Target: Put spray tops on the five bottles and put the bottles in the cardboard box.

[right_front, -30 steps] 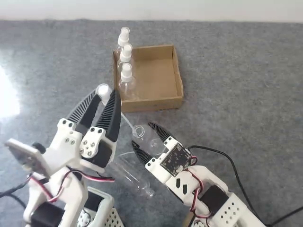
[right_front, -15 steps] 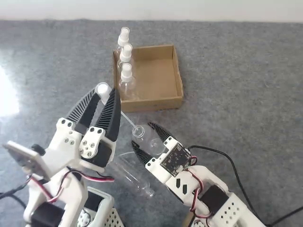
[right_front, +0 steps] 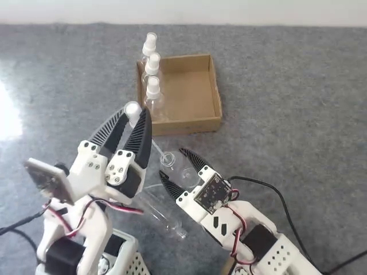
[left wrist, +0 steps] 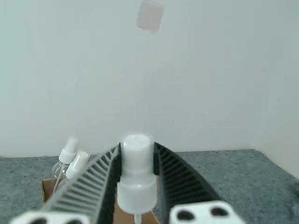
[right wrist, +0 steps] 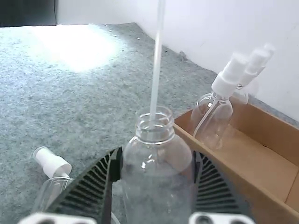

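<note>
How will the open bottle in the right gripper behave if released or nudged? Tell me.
The bottle looks clear and empty, so it is probably light and easily nudged by the dip tube entering its neck. Its smooth, round walls may slip or twist within the right gripper. Released on the soft carpet, it could tip, and would likely roll once down.

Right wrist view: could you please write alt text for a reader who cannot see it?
The right gripper clamps an upright clear bottle while a spray top's dip tube hangs into its open neck from above. Behind, capped spray bottles stand in a cardboard box.
</note>
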You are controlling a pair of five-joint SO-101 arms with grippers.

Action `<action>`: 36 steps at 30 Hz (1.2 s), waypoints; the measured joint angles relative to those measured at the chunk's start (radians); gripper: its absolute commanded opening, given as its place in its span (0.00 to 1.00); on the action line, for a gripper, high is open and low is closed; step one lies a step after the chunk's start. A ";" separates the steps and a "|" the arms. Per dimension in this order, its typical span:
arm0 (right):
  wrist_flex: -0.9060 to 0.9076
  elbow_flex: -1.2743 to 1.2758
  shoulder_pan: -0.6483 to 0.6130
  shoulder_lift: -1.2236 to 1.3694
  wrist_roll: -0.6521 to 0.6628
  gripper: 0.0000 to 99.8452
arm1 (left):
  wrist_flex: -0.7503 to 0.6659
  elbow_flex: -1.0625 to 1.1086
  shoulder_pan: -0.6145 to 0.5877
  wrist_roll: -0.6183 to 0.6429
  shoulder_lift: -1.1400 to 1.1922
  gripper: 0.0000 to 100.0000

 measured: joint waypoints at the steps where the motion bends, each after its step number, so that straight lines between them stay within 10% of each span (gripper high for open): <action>1: 0.000 0.000 0.000 0.000 0.000 0.10 | 0.000 0.005 0.000 0.000 0.000 0.01; 36: 0.000 0.005 0.006 0.000 0.000 0.11 | 0.046 0.115 0.012 -0.032 0.002 0.01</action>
